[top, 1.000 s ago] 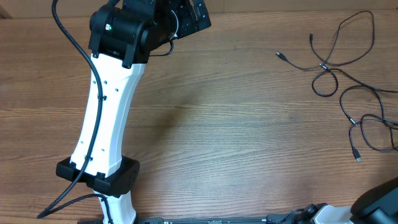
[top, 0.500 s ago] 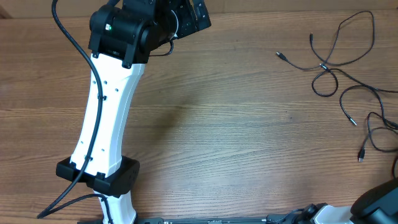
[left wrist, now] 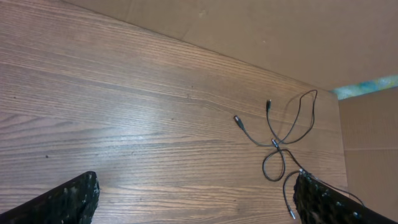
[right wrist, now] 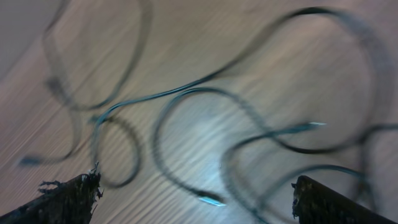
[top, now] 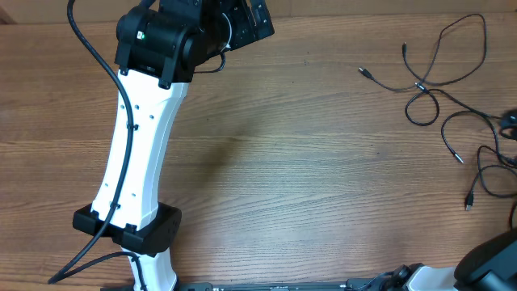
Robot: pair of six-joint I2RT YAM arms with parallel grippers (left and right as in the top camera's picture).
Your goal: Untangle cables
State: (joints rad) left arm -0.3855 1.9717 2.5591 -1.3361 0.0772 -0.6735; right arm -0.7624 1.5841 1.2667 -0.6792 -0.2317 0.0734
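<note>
the right gripper (right wrist: 193,196) hangs with its jaws spread wide and empty, just above the cables (right wrist: 186,91), which lie blurred in loose loops on the wooden table (right wrist: 194,135). the left gripper (left wrist: 196,193) is wide open too, empty, well apart from the cables at the table's far right.

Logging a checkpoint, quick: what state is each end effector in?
Left end effector: open, holding nothing.
Right end effector: open, holding nothing; thin black cables lie below.

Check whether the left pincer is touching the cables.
Apart. The overhead view shows the left pincer near the top edge, with a stretch of bare table between it and the cables.
</note>
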